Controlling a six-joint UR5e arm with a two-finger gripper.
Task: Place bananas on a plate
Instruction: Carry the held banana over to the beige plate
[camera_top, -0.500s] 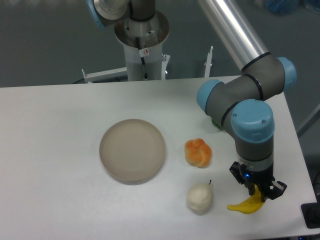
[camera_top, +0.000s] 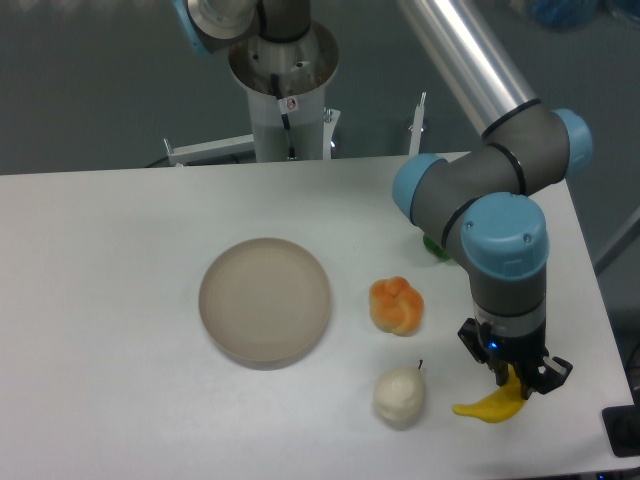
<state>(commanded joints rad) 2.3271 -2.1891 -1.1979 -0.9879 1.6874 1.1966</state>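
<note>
I am pinching the banana (camera_top: 487, 406) between the fingers of my gripper (camera_top: 514, 381), well to the right of the plate (camera_top: 264, 299), beyond the orange fruit (camera_top: 397, 305) and the pale pear (camera_top: 400, 394). The plate is sitting bare, so the carrying is remaining. Compared with before, the banana is looking hardly moved.

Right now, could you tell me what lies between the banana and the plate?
The pale pear-like fruit and orange lumpy fruit sit between banana and plate, per the fixed camera.
</note>
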